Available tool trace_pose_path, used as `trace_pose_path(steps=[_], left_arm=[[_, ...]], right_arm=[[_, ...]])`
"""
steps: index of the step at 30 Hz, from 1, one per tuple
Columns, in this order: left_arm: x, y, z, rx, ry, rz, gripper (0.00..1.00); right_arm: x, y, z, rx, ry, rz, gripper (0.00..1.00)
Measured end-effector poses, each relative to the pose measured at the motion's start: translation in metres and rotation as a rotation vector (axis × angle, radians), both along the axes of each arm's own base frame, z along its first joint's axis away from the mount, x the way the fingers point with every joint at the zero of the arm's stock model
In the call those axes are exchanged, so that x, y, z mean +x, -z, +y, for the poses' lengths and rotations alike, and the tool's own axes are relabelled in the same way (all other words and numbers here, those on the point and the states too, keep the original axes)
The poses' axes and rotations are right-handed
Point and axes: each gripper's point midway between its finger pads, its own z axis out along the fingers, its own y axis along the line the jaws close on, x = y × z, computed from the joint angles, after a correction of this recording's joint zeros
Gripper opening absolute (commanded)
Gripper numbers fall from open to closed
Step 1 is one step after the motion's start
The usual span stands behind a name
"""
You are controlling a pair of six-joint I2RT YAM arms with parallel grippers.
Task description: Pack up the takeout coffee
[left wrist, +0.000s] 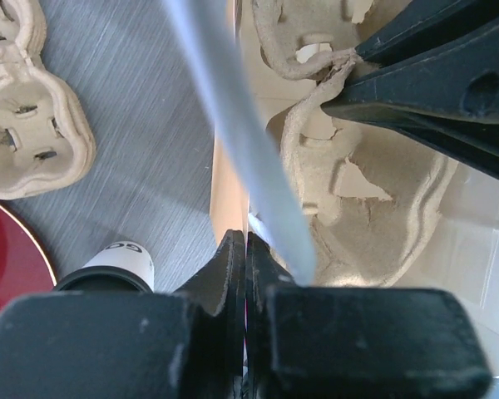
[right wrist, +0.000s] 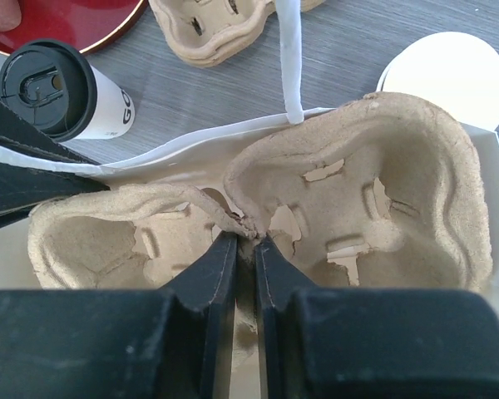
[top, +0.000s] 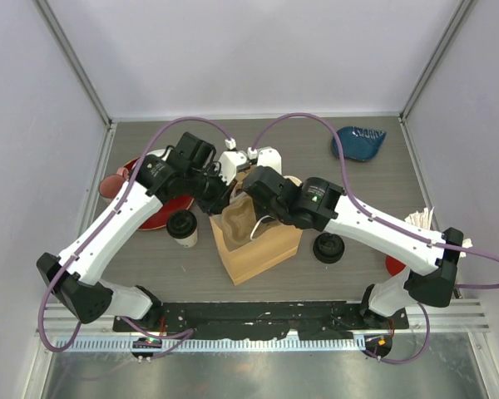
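Right end effector (right wrist: 244, 241) pinches pulp carrier (right wrist: 399, 166) inside bag (top: 262, 253); left end effector (left wrist: 245, 249) clamps bag rim; coffee cup (right wrist: 66, 91) beside.

My 2 arms reach inward and meet in the middle, wrists tipped down. My left gripper (left wrist: 245, 243) is pressed fully closed; my right gripper (right wrist: 245, 239) pinches with a narrow gap.

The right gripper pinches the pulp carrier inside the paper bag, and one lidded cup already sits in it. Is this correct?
No: the carrier is empty. The lidded cup stands on the table beside the bag, as the right wrist view shows.
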Motion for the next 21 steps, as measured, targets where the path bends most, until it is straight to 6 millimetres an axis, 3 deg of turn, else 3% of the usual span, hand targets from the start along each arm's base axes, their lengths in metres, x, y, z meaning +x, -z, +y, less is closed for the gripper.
trace_pose_path(steps=[14, 21], left_arm=[[0.0, 0.003, 0.003, 0.018, -0.027, 0.007, 0.0], [0.005, 0.004, 0.009, 0.066, -0.052, -0.037, 0.0]], right_arm=[[0.0, 0.005, 0.008, 0.0, 0.083, -0.046, 0.01], [-0.009, 0.011, 0.009, 0.027, 0.104, -0.026, 0.01]])
